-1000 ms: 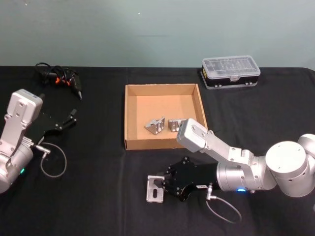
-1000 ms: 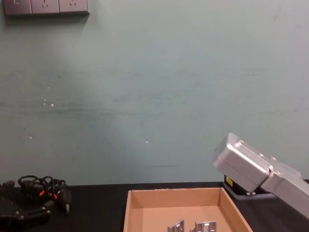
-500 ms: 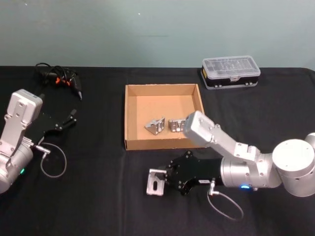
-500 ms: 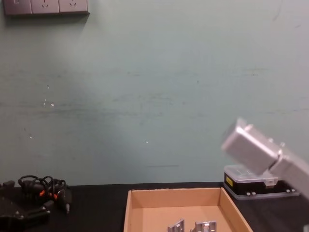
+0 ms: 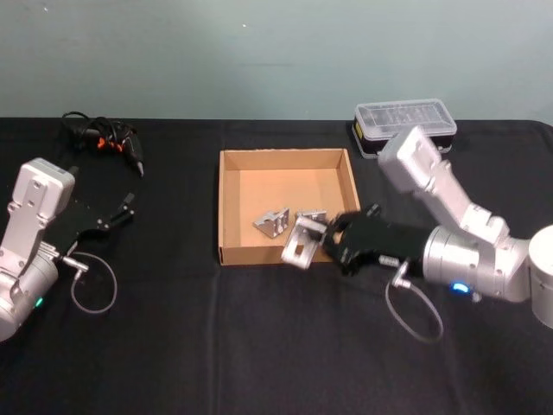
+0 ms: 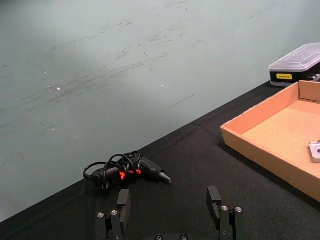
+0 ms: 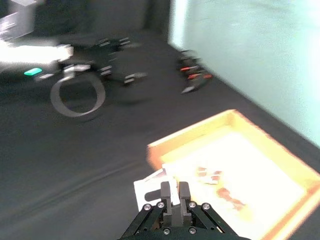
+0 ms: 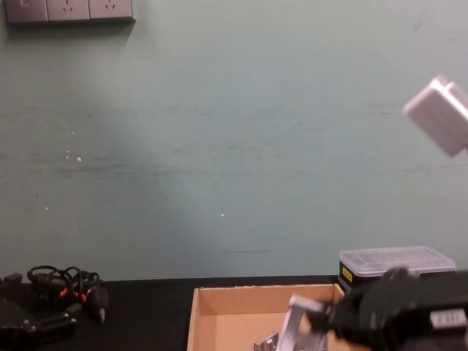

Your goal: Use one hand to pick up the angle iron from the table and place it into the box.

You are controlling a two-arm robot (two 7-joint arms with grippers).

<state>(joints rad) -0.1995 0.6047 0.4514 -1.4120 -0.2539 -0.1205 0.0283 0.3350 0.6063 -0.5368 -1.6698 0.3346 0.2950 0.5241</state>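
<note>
Our right gripper [image 5: 321, 245], jaws clamped on the angle iron [image 5: 300, 242], carries it above the box's [image 5: 226, 207] near wall; letting go here risks it catching the wall and dropping outside; left gripper [image 6: 170, 215] parked, spread.

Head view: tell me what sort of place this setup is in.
Probably a lab or workshop test bench. A black table stands against a plain pale green wall, with wall sockets above. On it lie a cardboard box holding metal brackets, a plastic parts case and a cabled tool.
</note>
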